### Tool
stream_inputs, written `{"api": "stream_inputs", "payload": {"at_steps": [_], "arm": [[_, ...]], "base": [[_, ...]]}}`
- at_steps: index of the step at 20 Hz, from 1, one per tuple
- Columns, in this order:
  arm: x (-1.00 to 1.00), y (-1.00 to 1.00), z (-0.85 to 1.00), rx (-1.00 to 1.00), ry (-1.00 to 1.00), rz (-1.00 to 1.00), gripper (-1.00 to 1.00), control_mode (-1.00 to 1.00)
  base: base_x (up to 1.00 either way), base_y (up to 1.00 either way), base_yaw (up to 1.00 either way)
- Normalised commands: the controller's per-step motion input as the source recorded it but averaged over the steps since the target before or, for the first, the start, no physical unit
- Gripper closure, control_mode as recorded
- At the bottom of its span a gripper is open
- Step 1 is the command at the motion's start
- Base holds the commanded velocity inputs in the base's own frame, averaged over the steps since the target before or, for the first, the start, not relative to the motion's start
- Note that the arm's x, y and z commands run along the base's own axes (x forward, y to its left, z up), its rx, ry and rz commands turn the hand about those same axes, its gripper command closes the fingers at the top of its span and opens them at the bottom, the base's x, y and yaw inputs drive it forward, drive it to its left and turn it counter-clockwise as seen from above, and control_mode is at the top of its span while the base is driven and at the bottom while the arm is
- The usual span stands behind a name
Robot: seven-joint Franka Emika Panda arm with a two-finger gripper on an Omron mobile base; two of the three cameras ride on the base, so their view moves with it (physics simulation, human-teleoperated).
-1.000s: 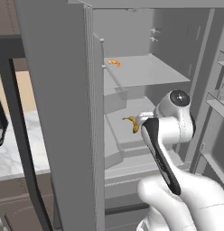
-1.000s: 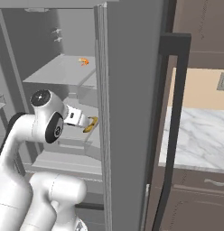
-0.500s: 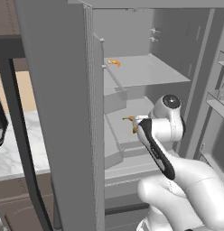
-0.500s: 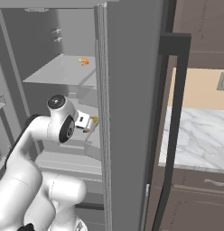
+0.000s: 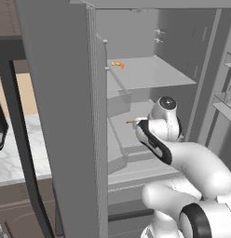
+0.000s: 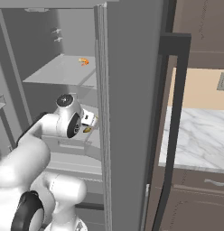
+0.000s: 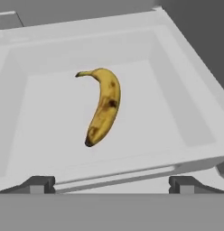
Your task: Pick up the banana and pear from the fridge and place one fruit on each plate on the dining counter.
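Note:
The banana [image 7: 102,106] lies flat in a white shelf tray [image 7: 181,97] inside the open fridge [image 5: 150,74], curved, with its stem end pointing away from the hand. My gripper [image 7: 111,184] hangs open just in front of the tray, short of the banana, with nothing between its fingertips [image 7: 38,183]. From the base, the arm reaches into the middle shelf; a bit of the banana [image 5: 131,122] shows past the hand, and the banana [image 6: 87,130] peeks out beside the door edge. The pear, the plates and the dining counter are out of view.
A small orange item [image 5: 117,64] sits on the upper shelf. The open fridge door [image 5: 61,116] stands close on the arm's left, the other door [image 6: 132,103] on its right. Marble-topped counters [image 6: 199,135] flank the fridge.
The arm has pushed forward and deeper into the fridge, bringing the hand closer to the banana. The gripper has stayed open.

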Motion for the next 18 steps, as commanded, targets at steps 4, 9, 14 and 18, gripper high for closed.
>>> {"api": "stream_inputs", "payload": {"at_steps": [4,9,14,18], "arm": [[0.42,0.0,-0.32,0.0,0.01,0.0,-1.0,-1.0],[0.36,0.0,-0.31,0.0,0.0,0.0,-1.0,-1.0],[0.42,0.0,-0.32,0.0,0.0,0.0,-1.0,-1.0],[0.42,0.0,-0.34,0.0,0.0,0.0,-1.0,-1.0]], "base": [[0.0,0.0,0.0],[0.0,0.0,0.0],[0.0,0.0,0.0],[0.0,0.0,0.0]]}}
